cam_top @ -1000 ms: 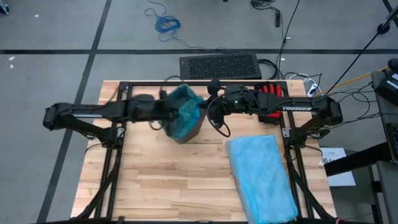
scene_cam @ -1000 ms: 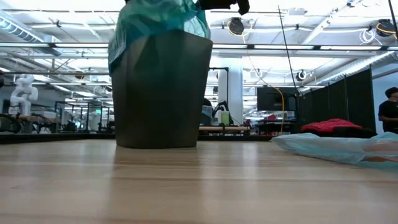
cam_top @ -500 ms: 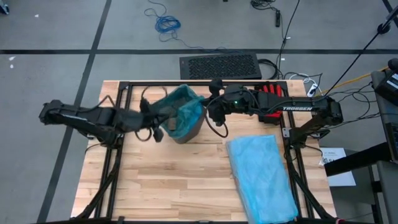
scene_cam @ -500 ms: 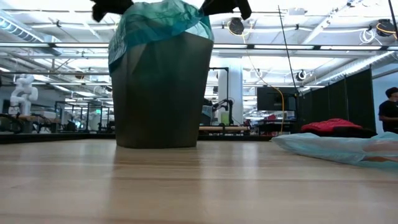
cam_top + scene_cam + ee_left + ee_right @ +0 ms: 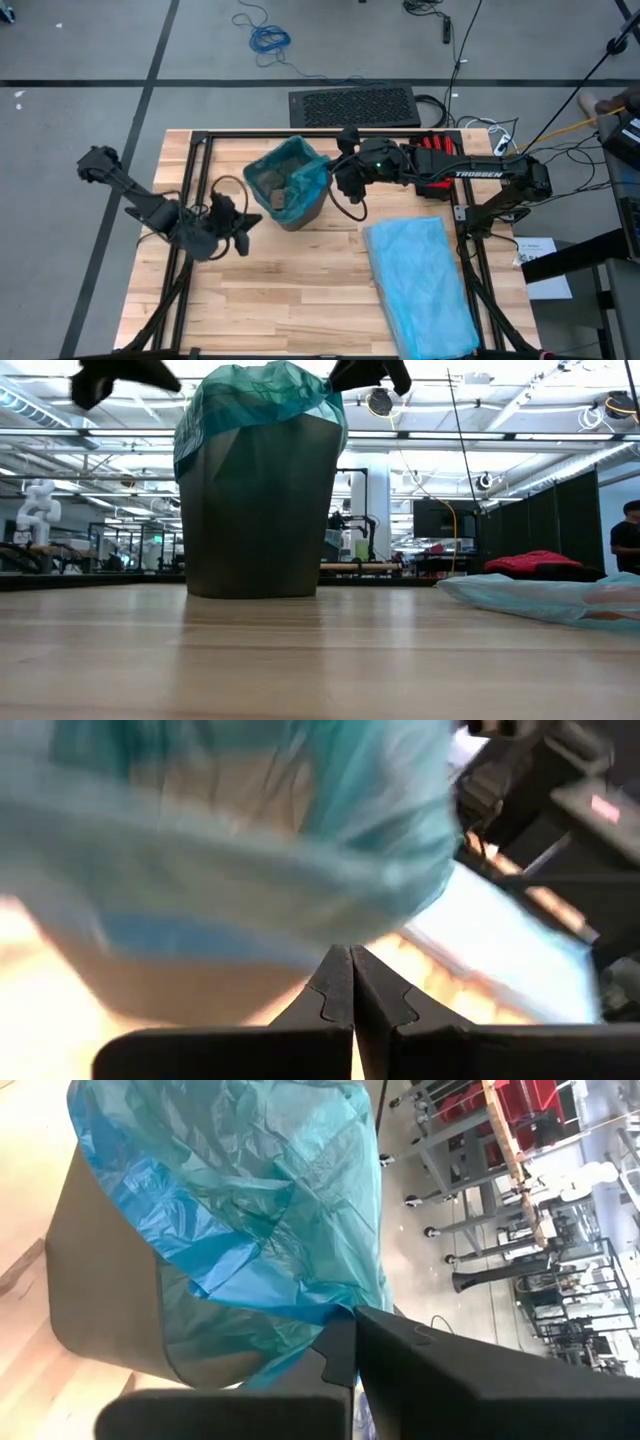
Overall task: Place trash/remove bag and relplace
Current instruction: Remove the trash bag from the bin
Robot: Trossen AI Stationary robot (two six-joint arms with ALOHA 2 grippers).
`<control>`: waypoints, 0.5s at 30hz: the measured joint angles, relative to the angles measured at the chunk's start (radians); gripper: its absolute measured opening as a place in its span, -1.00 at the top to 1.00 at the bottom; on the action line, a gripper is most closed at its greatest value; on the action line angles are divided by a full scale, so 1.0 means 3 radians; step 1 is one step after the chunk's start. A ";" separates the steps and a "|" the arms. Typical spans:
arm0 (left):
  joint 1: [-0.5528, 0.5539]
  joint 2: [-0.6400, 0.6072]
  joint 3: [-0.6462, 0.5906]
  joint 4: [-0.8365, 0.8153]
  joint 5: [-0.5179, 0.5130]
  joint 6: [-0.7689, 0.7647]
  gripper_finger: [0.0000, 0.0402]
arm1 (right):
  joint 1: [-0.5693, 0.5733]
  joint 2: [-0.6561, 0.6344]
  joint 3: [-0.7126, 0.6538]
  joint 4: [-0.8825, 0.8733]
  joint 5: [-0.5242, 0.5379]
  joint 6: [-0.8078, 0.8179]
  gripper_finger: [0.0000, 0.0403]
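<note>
Bag (image 5: 300,170): lines the dark bin (image 5: 258,510) near the table's (image 5: 300,290) far edge, trash (image 5: 272,183) inside.
Right gripper (image 5: 340,176): fingers pressed together, pinching the bag's rim.
Left gripper (image 5: 243,219): fingers pressed together, empty, beside the bin.
Risk: I think a one-sided pull could tip the bin or tear the film.
Views: only the high view shows the trash; the right wrist view shows the pinch.

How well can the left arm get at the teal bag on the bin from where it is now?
Probably yes. The left gripper, jaws shut and empty, sits beside the bin with only bare table between it and the teal bag. The right gripper is at the opposite rim.
</note>
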 joint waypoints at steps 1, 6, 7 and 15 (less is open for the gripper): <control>-0.0060 0.0023 -0.0072 -0.0003 -0.0056 -0.0227 1.00 | 0.0000 0.0000 0.0000 -0.0014 0.0000 0.0007 1.00; -0.0437 0.0113 -0.0410 0.0062 -0.1018 -0.1262 1.00 | -0.0013 0.0000 0.0000 -0.0039 -0.0008 0.0027 1.00; -0.0511 0.0121 -0.0487 0.0056 -0.1243 -0.1492 1.00 | -0.0013 0.0000 0.0000 -0.0045 -0.0009 0.0027 1.00; -0.0779 0.0175 -0.1113 0.0058 -0.2045 -0.3244 1.00 | -0.0014 0.0000 0.0000 -0.0045 -0.0013 0.0005 1.00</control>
